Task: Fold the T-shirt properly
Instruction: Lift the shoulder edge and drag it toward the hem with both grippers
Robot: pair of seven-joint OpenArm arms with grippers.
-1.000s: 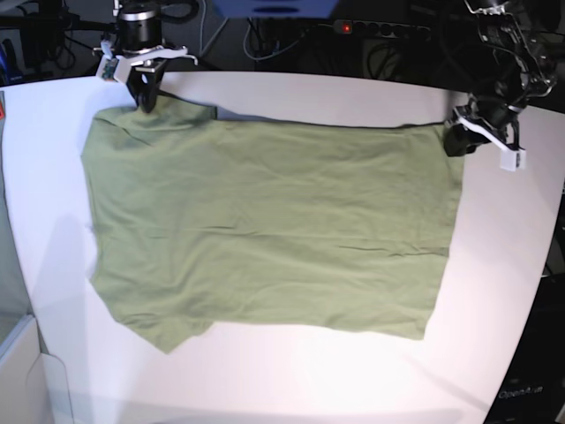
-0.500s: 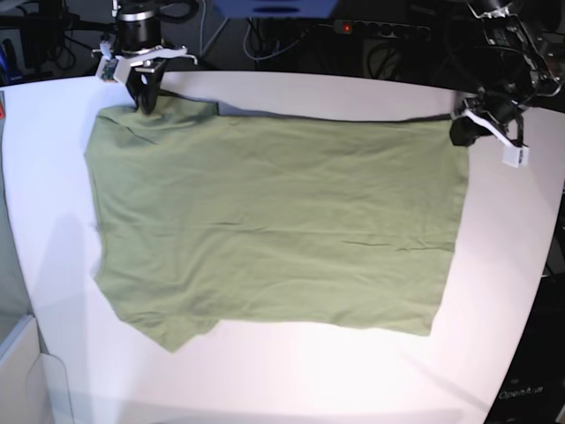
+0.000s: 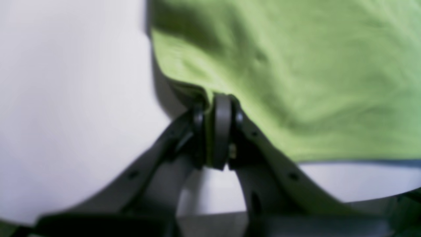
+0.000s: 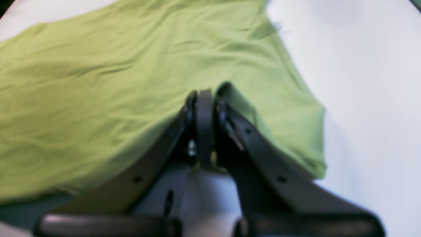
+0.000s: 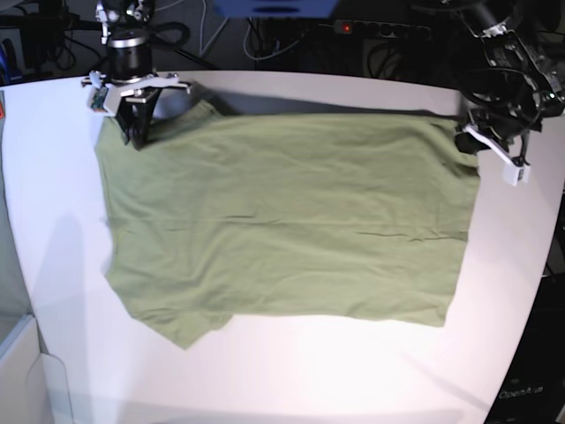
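Note:
The olive-green T-shirt (image 5: 282, 230) lies spread on the white table (image 5: 291, 371), its far edge raised off the surface with a shadow beneath it. My right gripper (image 5: 138, 132) is at the shirt's far left corner, shut on the cloth; in the right wrist view its fingertips (image 4: 204, 95) pinch a fold of the T-shirt (image 4: 98, 92). At the far right corner my left gripper (image 5: 468, 141) is shut on the hem; in the left wrist view its pads (image 3: 219, 102) clamp the edge of the T-shirt (image 3: 312, 72). No tag shows.
Cables and a power strip (image 5: 380, 28) lie in the dark behind the table's far edge. A white box corner (image 5: 22, 371) stands at the front left. Bare table runs along the front and left of the shirt.
The left gripper has shut on the shirt's far right corner. Both grippers came slightly toward the front, the right one more, lifting the far edge; the shirt slid a little right.

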